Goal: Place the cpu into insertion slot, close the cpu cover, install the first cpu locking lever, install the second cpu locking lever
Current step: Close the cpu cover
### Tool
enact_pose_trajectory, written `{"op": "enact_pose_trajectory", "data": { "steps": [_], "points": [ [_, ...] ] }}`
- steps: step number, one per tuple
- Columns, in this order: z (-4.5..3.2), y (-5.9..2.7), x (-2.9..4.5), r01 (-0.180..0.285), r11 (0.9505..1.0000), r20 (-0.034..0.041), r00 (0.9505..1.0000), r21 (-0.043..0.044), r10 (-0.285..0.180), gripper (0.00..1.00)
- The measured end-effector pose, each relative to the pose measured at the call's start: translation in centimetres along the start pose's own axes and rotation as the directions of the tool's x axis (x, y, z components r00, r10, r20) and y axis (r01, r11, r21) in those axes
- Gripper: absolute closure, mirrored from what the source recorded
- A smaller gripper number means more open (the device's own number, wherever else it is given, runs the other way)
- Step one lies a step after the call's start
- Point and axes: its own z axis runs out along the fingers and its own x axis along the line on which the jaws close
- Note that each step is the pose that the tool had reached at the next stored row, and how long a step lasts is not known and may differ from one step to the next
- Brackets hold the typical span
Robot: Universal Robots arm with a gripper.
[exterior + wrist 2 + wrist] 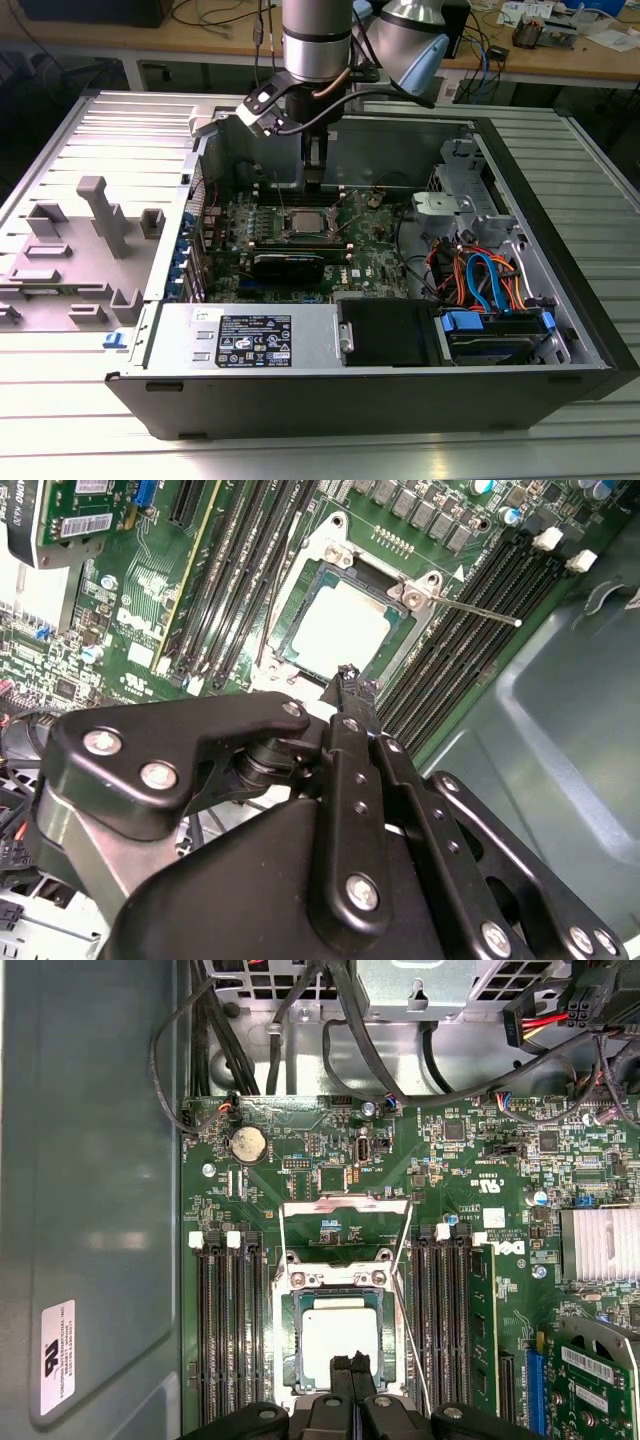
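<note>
First wrist view: the cpu [340, 1332] is being shown seated in the insertion slot [330, 1278]. The cpu cover [345, 1203] is being seen swung open beyond it. The gripper [350, 1362], fingers pressed together and empty, is being held just above the chip's edge.
</note>
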Motion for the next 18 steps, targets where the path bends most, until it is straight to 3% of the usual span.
{"op": "enact_pose_trajectory", "data": {
  "steps": [18],
  "points": [
    [-0.17, 0.08, 0.00, 0.000, 1.0000, 0.0000, 1.0000, -0.0002, 0.000, 0.89]
  ]
}}
